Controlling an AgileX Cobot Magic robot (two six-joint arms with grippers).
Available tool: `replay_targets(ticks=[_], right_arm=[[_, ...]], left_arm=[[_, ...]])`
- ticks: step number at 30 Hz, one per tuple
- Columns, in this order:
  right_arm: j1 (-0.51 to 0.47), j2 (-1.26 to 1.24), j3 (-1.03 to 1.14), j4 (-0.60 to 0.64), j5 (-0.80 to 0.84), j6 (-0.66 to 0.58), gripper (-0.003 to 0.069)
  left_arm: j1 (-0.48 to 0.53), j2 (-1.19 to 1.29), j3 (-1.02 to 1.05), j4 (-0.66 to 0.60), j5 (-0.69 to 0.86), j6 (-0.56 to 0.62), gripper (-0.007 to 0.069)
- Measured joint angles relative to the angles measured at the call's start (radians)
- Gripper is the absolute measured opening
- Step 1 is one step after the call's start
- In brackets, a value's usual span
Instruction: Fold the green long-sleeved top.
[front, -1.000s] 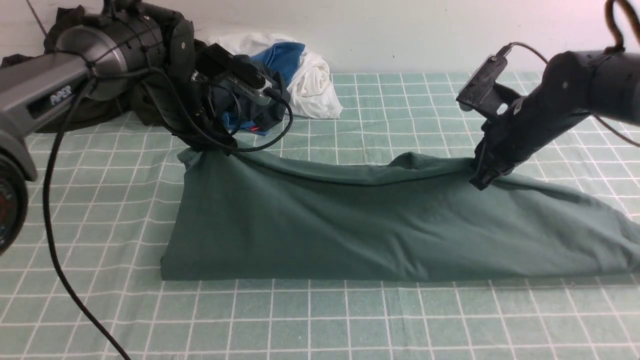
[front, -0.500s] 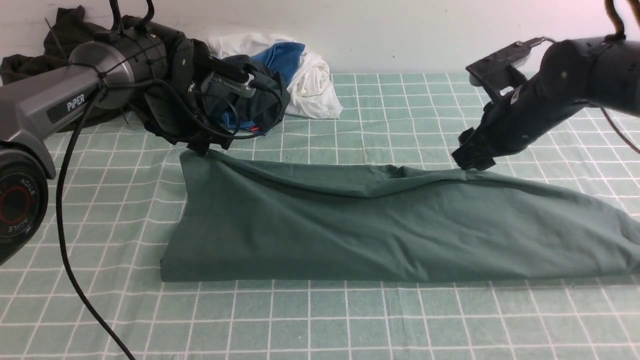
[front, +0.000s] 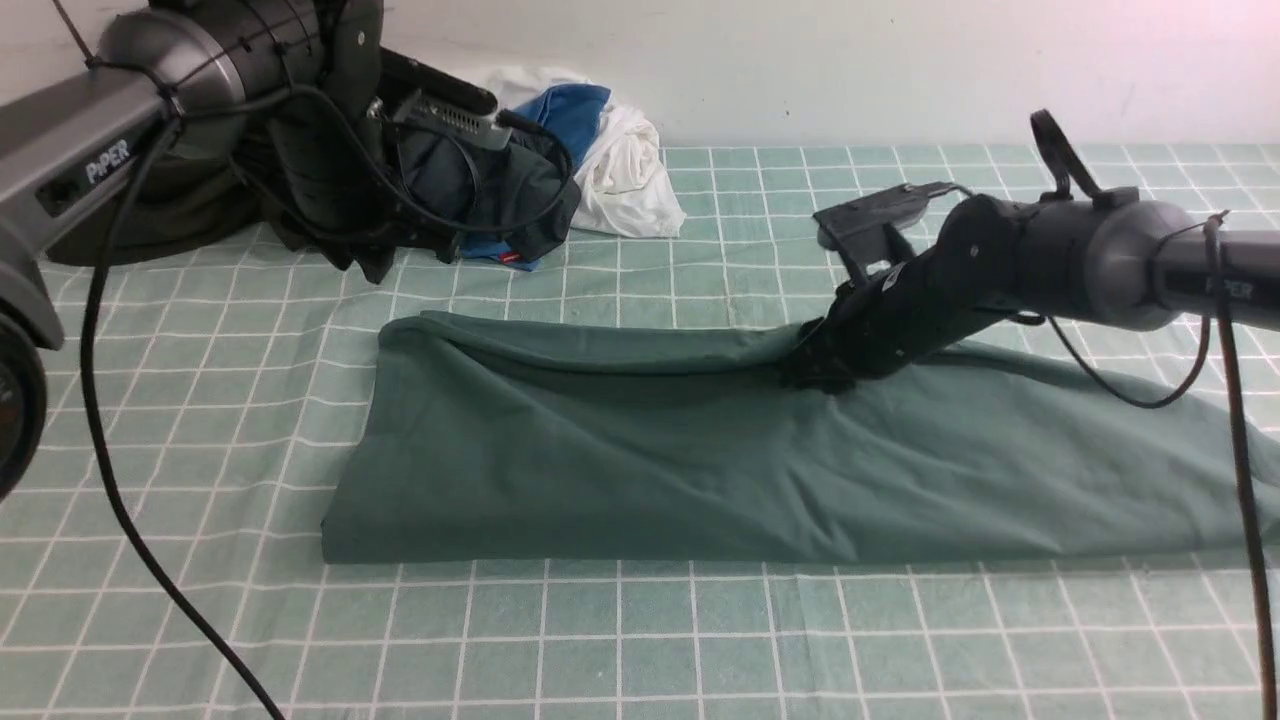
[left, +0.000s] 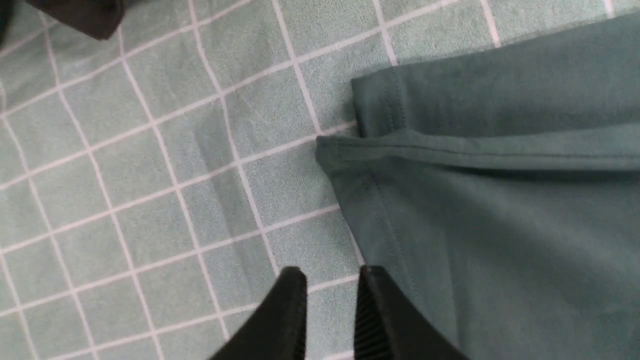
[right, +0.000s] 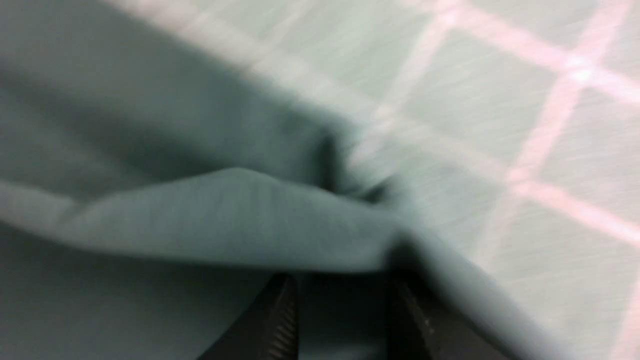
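Looking across the table, I see the top (front: 640, 470) lying as a long folded band across the middle of the checked cloth (front: 640, 640). It runs from left of centre out to the right edge of the front view. Its near edge is straight and flat, while its far edge is rumpled into a low ridge.

My right gripper (front: 805, 375) is down on that far edge, about midway along the band, with the arm reaching in low from the right. On the right wrist camera its fingers (right: 280, 310) stand spread, and a raised fold of the top sits right at their tips. That picture is blurred, so I cannot tell whether the pads touch fabric.

My left gripper (left: 332, 272) hangs just beside the top's far left corner, where two hemmed layers lie stacked. Its fingers (left: 290, 300) are nearly together, with a thin gap and nothing between them. One is over bare cloth and the other over the top's edge.

Behind the left arm, against the wall, lie a dark garment (front: 500, 200) and a white-and-blue garment (front: 625, 160), well apart from the top.
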Motion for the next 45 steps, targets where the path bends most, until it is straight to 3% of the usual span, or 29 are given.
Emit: replay_targets(ticks=[3,5,12,18,23,29,33,34,35,39,45], right_arm=[[-0.054,0.001,-0.049,-0.003,0.003,0.066,0.0244],[-0.096,-0.009,-0.116,-0.015,0.092,0.095,0.0244],[-0.159,-0.125,-0.229,-0.138,0.448,0.102,0.0243],[-0.208,-0.347,-0.133,-0.284,0.680,0.109,0.0243],[-0.272,-0.495,0.080,-0.295,0.660,0.145,0.0243],[-0.446,-0.595,0.358,-0.304,0.460,0.224,0.0259],[-0.530,-0.518,0.409,-0.311,0.373,0.239,0.0365],[-0.532,-0.512,0.409,-0.311,0.371,0.243,0.0372],[-0.545,-0.470,0.409,-0.311,0.346,0.256,0.0435],[-0.551,-0.372,0.409,-0.344,0.317,0.311,0.0539],[-0.555,-0.274,0.408,-0.373,0.296,0.375,0.0570]], left_arm=[[0.000,-0.028,-0.001,-0.019,0.027,0.026,0.0028],[0.000,-0.047,-0.001,-0.054,0.063,0.054,0.0005],[-0.011,-0.092,0.122,-0.195,0.084,0.124,-0.0003],[-0.080,-0.108,0.467,-0.243,-0.068,0.158,-0.0003],[-0.082,-0.108,0.601,-0.242,-0.179,0.160,-0.0003],[-0.064,-0.121,0.634,-0.260,-0.222,0.160,-0.0003],[-0.061,-0.122,0.634,-0.264,-0.223,0.160,-0.0003],[-0.061,-0.122,0.634,-0.265,-0.223,0.160,-0.0003],[-0.061,-0.122,0.634,-0.266,-0.223,0.160,-0.0003],[-0.059,-0.122,0.634,-0.268,-0.223,0.160,-0.0003],[-0.059,-0.122,0.634,-0.270,-0.223,0.160,-0.0003]])
